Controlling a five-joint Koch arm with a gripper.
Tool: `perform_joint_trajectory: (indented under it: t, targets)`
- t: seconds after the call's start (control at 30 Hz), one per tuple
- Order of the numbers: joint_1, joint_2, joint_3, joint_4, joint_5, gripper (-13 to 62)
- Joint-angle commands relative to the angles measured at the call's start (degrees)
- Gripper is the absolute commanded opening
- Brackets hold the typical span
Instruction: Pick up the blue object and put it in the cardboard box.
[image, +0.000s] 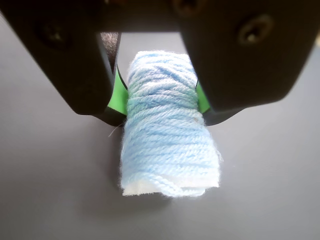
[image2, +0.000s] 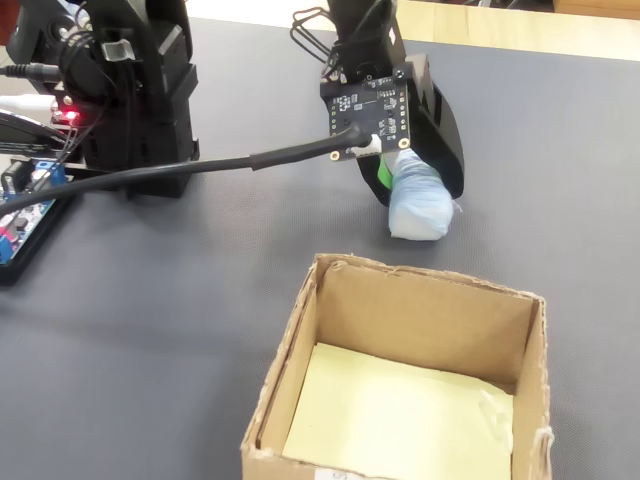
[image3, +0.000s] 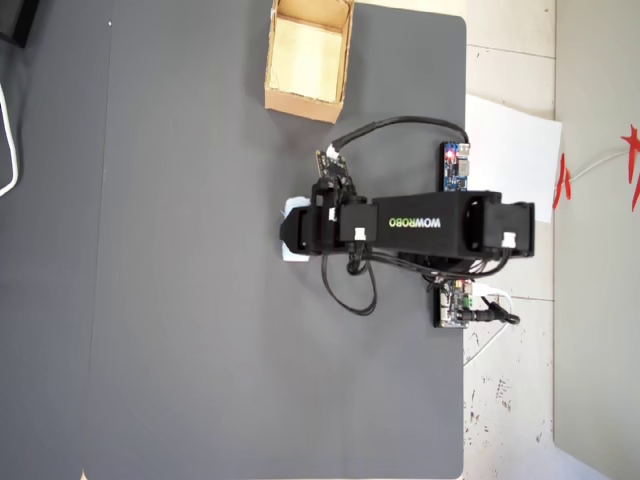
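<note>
The blue object (image: 167, 135), a pale blue roll of yarn, stands between my gripper's (image: 160, 105) black jaws, and the green pads (image: 117, 97) press on both its sides. The fixed view shows the gripper (image2: 415, 185) shut on the blue object (image2: 420, 208), whose lower end is down at the dark grey mat. The cardboard box (image2: 420, 310) stands open in front of it, with a pale yellow sheet inside. From overhead, the gripper (image3: 290, 232) covers most of the blue object (image3: 293, 207), and the cardboard box (image3: 305, 102) sits at the mat's top edge.
The arm's base with its electronics (image2: 130, 90) stands at the left of the fixed view. A black cable (image2: 200, 170) runs from it to the wrist. Overhead, circuit boards (image3: 456, 165) and white paper (image3: 510, 140) lie beyond the mat's right edge (image3: 465, 400).
</note>
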Motion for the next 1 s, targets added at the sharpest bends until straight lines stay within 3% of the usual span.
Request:
perform_joint_trajectory:
  t: [0.0,0.27,0.67,0.97]
  targets:
    - [0.9,1.8,-0.7,-7.4,3.2,11.4]
    - [4.8,9.2,2.4,-20.6,1.3,11.4]
    - [12.8,19.5,0.7,-25.1,-6.8,11.5]
    - [33.1,16.2,-9.8,-25.8,-13.5,11.4]
